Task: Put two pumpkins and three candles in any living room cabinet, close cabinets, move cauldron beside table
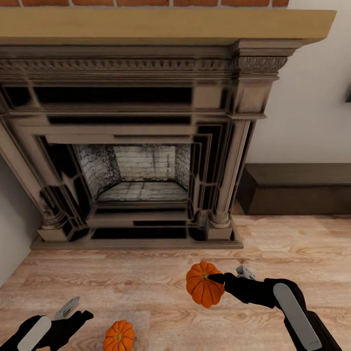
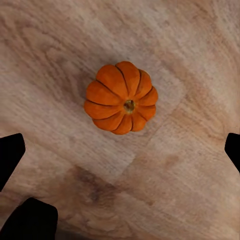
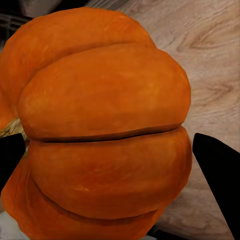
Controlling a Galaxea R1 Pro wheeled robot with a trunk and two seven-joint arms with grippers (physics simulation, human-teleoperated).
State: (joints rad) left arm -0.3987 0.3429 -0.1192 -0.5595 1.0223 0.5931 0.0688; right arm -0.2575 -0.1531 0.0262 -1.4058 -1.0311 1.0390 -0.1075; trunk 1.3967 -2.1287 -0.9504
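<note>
Right claw (image 1: pixel 214 279) grasps one ribbed orange pumpkin (image 1: pixel 204 284) at lower centre; keep it clenched, carrying toward the low dark-brown wooden cabinet (image 1: pixel 297 187).

The held pumpkin (image 3: pixel 100 130) leaves most of the right gripper (image 1: pixel 220 282) in view, and the right wrist view shows its fingers at the pumpkin's sides. The lower frame edge cuts off the second pumpkin (image 1: pixel 118 336) in the head view. The cabinet (image 1: pixel 297 187) runs past the right edge.
</note>
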